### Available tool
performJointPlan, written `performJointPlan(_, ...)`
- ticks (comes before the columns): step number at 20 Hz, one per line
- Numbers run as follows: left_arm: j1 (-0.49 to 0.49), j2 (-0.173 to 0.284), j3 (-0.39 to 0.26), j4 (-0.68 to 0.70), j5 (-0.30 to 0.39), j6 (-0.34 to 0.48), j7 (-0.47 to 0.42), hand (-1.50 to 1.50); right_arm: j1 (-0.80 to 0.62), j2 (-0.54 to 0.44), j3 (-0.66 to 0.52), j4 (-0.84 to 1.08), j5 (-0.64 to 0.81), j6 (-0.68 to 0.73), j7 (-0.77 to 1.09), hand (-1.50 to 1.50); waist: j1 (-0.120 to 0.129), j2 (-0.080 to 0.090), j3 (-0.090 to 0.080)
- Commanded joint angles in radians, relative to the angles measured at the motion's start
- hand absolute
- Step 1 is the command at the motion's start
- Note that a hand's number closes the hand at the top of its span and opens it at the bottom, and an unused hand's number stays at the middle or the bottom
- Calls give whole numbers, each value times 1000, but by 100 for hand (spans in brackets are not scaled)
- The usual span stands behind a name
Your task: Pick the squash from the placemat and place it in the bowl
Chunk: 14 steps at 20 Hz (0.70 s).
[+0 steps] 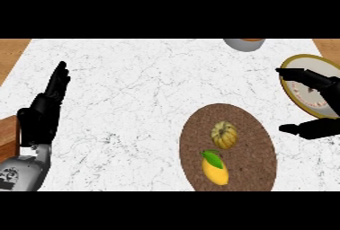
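So one ribbed, round yellow-green squash [224,134] sits on the oval brown woven placemat [256,157] beside one glossy lemon [215,169]. Right hand [321,104] spread wide, holding nothing, over the gold-rimmed plate [296,63]. Left hand [45,105] rests flat-fingered, empty.

white marbled counter top [146,90], wooden surface [13,51] at its corners, even light

Placemat [256,134] as landmark on the counter [146,99], squash [224,134] on its middle, lemon [215,169] on it nearer the robot, plate [300,96] behind-right of it, bowl [244,44] far behind it at the counter's back edge
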<state>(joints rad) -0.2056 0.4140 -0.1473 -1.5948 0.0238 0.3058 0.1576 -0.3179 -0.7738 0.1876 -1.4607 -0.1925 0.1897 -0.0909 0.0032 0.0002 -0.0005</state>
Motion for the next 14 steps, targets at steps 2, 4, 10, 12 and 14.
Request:
performJointPlan(2,-4,8,21,-9,-3,-9,7,0,-58,-93,79,-128,74,106,156,-150,-2,-5,-1)
performJointPlan(4,8,-16,-6,5,-25,1,-14,0,-171,-110,111,-108,73,175,273,-150,17,0,-3)
performJointPlan(10,-16,-31,1,13,-23,-5,-11,0,-323,-48,284,-125,187,290,512,-150,26,2,-3)
performJointPlan(12,-21,-30,-5,0,-31,-11,5,0,-371,15,337,-95,203,335,569,-150,30,3,-2)
performJointPlan(14,-48,-43,4,16,-36,-6,16,0,-417,91,358,-56,208,367,622,-150,21,3,-1)
